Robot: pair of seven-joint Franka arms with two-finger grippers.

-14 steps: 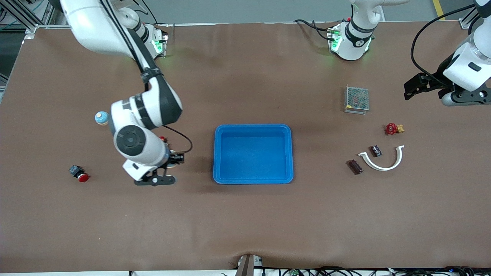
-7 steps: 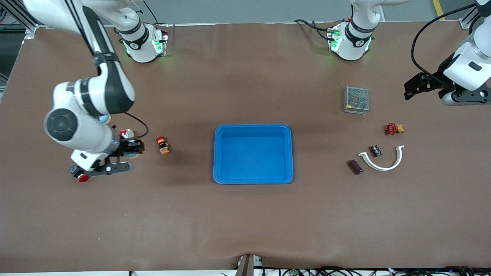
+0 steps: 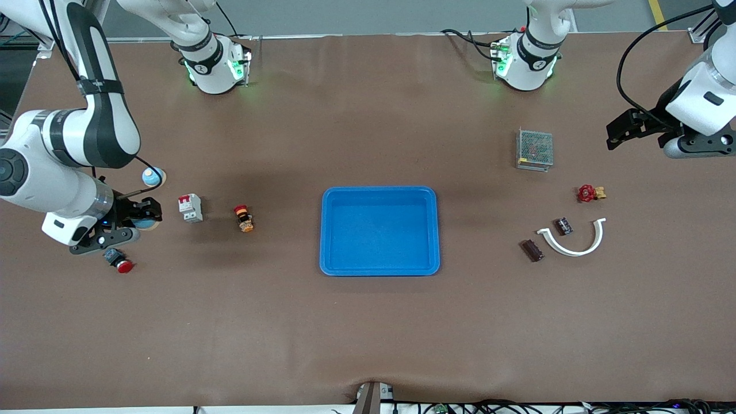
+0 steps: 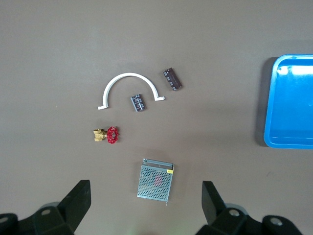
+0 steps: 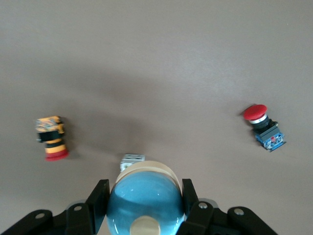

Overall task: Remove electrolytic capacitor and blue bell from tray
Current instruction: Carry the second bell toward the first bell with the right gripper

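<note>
Over the table's ends: right tool (image 5: 145, 205) pinches blue bell (image 5: 145, 201); left tool (image 4: 145, 203) spread; no legible writing.

Blue tray (image 3: 379, 267), red-handled valve (image 3: 586, 193), white curved clip (image 3: 575, 248)

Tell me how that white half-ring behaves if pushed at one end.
The white half-ring looks thin and light, so it would probably slide easily. Lying flat and open, it likely pivots rather than rolls, perhaps nudging the small dark component inside its curve.

robotics lab: bolted arm bases (image 3: 214, 63), brown-covered table (image 3: 368, 322), cables (image 3: 517, 405)
</note>
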